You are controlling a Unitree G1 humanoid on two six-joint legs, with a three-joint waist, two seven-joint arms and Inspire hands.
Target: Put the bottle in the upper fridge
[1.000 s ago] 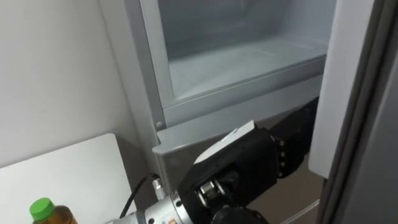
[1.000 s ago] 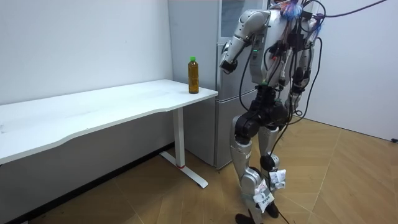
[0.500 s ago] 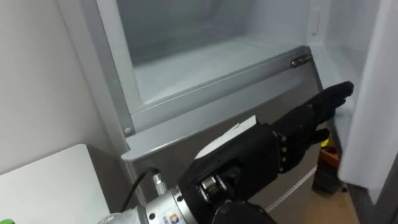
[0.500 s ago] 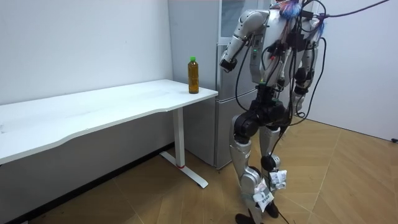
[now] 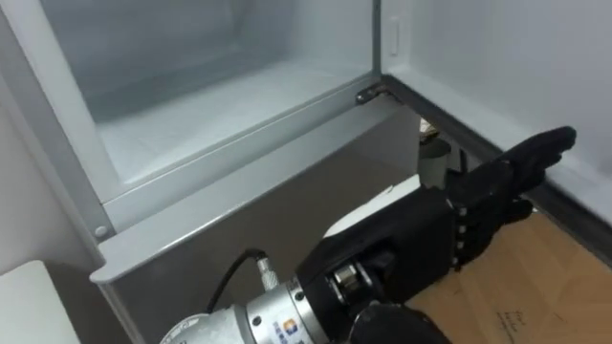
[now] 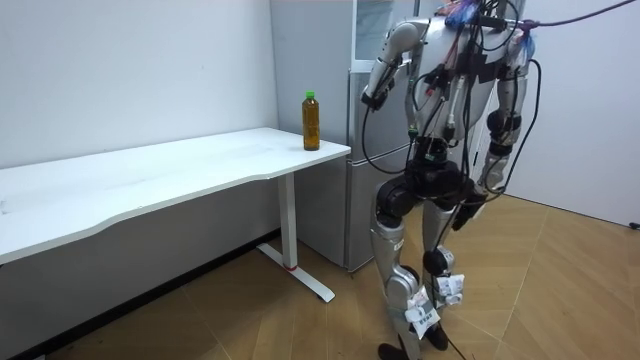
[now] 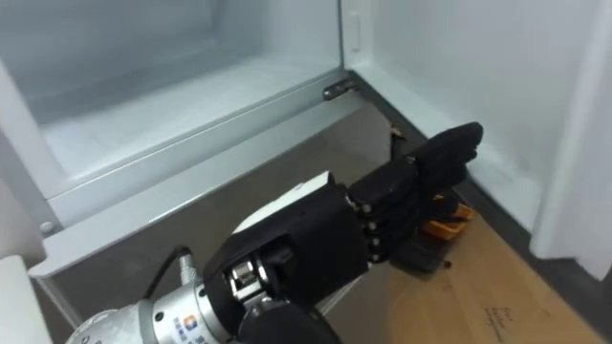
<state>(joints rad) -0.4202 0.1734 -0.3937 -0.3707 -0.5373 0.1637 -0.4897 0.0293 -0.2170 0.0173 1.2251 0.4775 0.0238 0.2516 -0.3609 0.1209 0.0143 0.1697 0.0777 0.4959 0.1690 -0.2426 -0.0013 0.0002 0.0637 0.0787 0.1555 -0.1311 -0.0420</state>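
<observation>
Left eye view: the robot's left hand (image 5: pixel 473 205) reaches from the lower middle of the frame towards the right edge, black fingers (image 5: pixel 535 153) stretched out straight and loose, holding nothing; it hangs in front of the grey lower front of the fridge (image 5: pixel 239 220); the open upper compartment (image 5: pixel 210 105) takes up the upper left, its white floor bare; the inner side of the open door (image 5: pixel 516 67) runs down the upper right; a corner of the white table (image 5: pixel 21 298) sits at the lower left edge; wooden floor (image 5: pixel 535 287) shows at the lower right.

Room view: the robot stands upright facing the fridge (image 6: pixel 362 200), near the end of the table (image 6: pixel 150 180); the bottle (image 6: pixel 311 121) stands upright on the table's corner nearest the fridge, well apart from both hands; the left hand (image 6: pixel 372 97) is raised at chest height before the fridge; the right hand (image 6: pixel 489 182) hangs low at the robot's side, and I cannot tell how its fingers are set.

Right eye view: the left hand (image 7: pixel 402 205) again lies across the middle, fingers straight; a small orange thing (image 7: pixel 448 227) lies on the floor just beyond the fingertips, partly hidden.
</observation>
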